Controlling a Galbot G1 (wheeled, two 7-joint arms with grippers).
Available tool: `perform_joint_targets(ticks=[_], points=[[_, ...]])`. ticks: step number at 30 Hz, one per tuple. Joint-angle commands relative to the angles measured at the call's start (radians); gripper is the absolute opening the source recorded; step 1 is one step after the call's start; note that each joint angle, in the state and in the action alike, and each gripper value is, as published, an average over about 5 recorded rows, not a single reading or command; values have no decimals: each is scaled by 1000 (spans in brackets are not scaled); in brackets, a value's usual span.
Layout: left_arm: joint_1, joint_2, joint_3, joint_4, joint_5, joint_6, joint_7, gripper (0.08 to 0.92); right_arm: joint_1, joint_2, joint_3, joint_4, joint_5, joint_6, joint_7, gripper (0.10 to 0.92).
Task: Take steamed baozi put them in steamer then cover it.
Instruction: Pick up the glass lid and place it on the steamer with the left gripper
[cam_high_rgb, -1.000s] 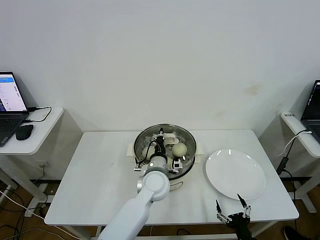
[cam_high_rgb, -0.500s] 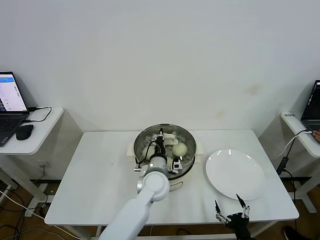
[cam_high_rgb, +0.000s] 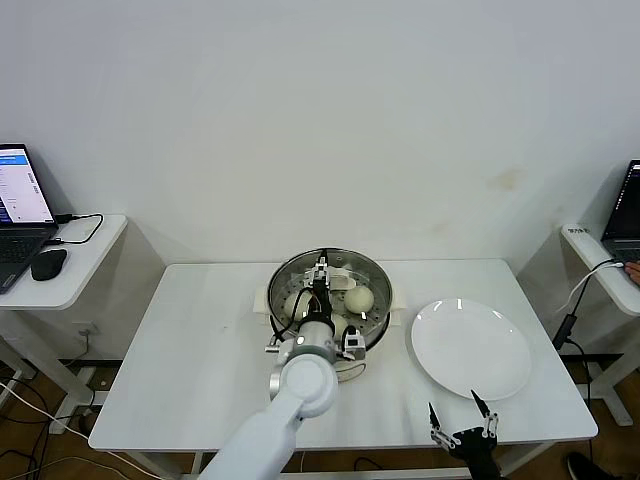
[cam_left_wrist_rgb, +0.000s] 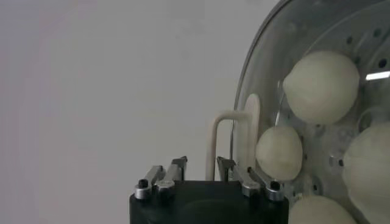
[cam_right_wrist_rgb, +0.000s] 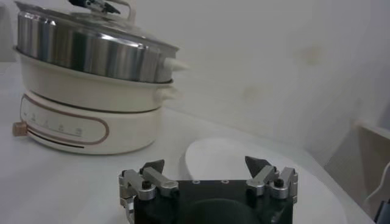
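Baozi (cam_left_wrist_rgb: 321, 86) dome-up in steamer (cam_high_rgb: 374, 274), left gripper (cam_left_wrist_rgb: 200, 172) spread above, right gripper (cam_right_wrist_rgb: 206, 171) spread.

Robotics lab or test room: bare white wall (cam_high_rgb: 330, 110), plain white rectangular table (cam_high_rgb: 200, 350), side desks with open black laptops (cam_high_rgb: 20, 200), trailing cables (cam_high_rgb: 40, 400).

The head camera looks down from high up at the whole white table (cam_high_rgb: 200, 340). The left wrist camera sits very close above the steamer (cam_left_wrist_rgb: 268, 109), looking sideways. The right wrist camera sits low, looking sideways across at the same steamer (cam_right_wrist_rgb: 91, 49).
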Motion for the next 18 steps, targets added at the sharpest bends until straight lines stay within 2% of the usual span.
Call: perform_joint_targets(ticks=[1, 6, 8, 10, 15, 16, 18], points=[[150, 85, 10, -227, -68, -15, -47, 639, -1, 1, 1, -3, -5, 2, 0, 823], [295, 160, -58, -399, -173, -57, -117, 772, -3, 0, -1, -3, -6, 4, 0, 823], [363, 193, -120, -479, -293, -88, -184, 807, -5, -1, -2, -1, -6, 4, 0, 823], [444, 222, -200, -537, -454, -146, -298, 819, -7, -1, -3, 3, -5, 5, 0, 823], [675, 216, -426, -545, -902, -458, -680, 823, -15, -3, -6, 9, 2, 5, 3, 823], [714, 208, -470, -530, -1004, -532, -731, 823, -17, -5, -8, 7, 4, 6, 4, 823], [768, 194, -551, -501, -1217, -665, -729, 823, -23, -12, -16, 6, 9, 8, 6, 823]])
